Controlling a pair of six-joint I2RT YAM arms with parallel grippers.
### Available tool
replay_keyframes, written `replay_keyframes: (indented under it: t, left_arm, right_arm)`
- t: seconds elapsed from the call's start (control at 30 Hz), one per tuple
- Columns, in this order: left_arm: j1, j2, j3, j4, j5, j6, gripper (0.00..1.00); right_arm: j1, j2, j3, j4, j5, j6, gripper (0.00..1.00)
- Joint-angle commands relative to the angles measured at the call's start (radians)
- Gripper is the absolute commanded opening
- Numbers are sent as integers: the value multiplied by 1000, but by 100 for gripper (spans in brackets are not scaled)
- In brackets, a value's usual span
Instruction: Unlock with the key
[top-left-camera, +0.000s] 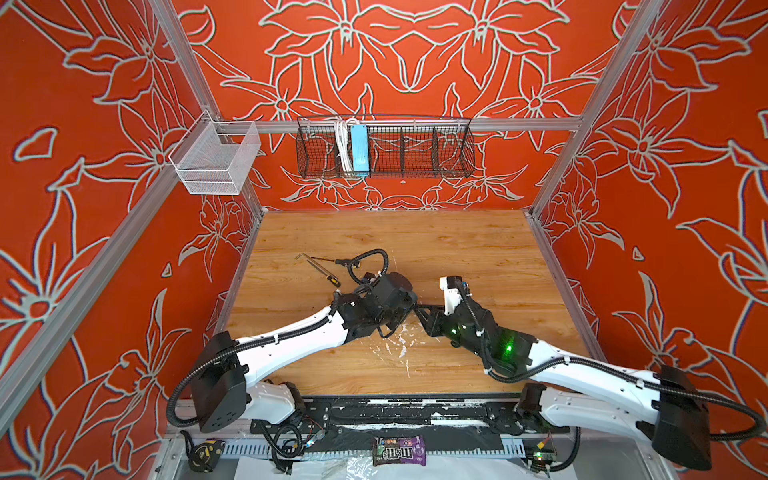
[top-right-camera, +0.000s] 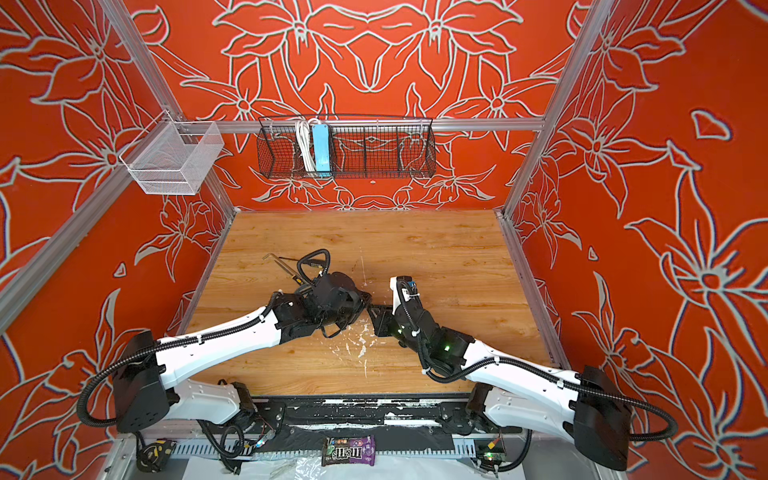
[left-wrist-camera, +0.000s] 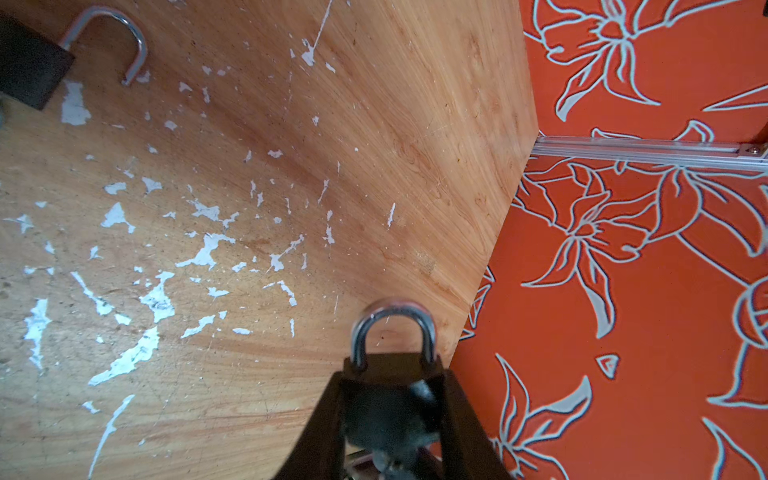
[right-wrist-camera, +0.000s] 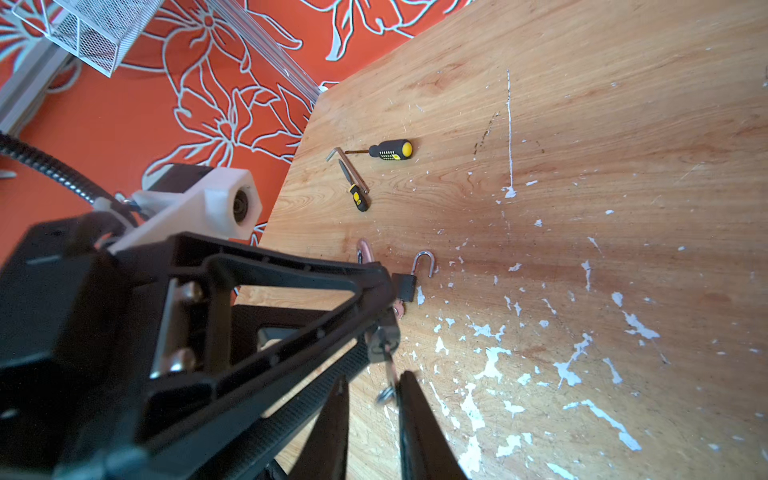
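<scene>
Black padlock (left-wrist-camera: 386, 374), silver shackle (left-wrist-camera: 395, 311); orange wall (left-wrist-camera: 623, 332) with pale flower outlines; white-flecked wood-grain table (left-wrist-camera: 374, 124).

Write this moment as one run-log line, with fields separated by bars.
left gripper: shut on closed padlock | right gripper: jaws apart beside key in that padlock | second padlock: open, lying on table

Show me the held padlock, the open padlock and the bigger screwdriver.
Held padlock (left-wrist-camera: 392, 368): left wrist view, body.
Open padlock (right-wrist-camera: 404, 286): right wrist view, body.
Bigger screwdriver (right-wrist-camera: 392, 149): right wrist view, handle.
</scene>
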Motion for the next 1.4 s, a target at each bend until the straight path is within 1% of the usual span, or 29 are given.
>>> replay_keyframes:
  t: [0.0,0.4,0.6,0.7,0.8,0.87,1.07,1.17,1.37]
  left_arm:
    - [7,-22,15,8,-8,1,1]
    - [8,-32,16,21,3,3,1]
    - [7,-35,18,55,42,7,0]
    - [7,-30,28,68,66,17,0]
    - [7,-21,34,90,95,20,0]
    - [5,-17,37,98,110,20,0]
    - [-7,-18,37,145,142,24,0]
    - [-22,-21,42,149,131,28,0]
    - [-24,-28,19,172,130,14,0]
  right_arm:
    - [-9,-7,-7,0,-9,33,22]
    - [-25,24,-7,5,-36,53,12]
    - [-33,46,-1,37,-76,52,3]
    - [-36,55,6,48,-90,54,1]
    - [-39,61,7,85,-111,57,0]
    - [-40,65,19,76,-118,65,0]
    - [-45,69,15,111,-134,158,0]
    - [-45,73,11,141,-142,220,0]
    - [-49,46,10,158,-134,343,0]
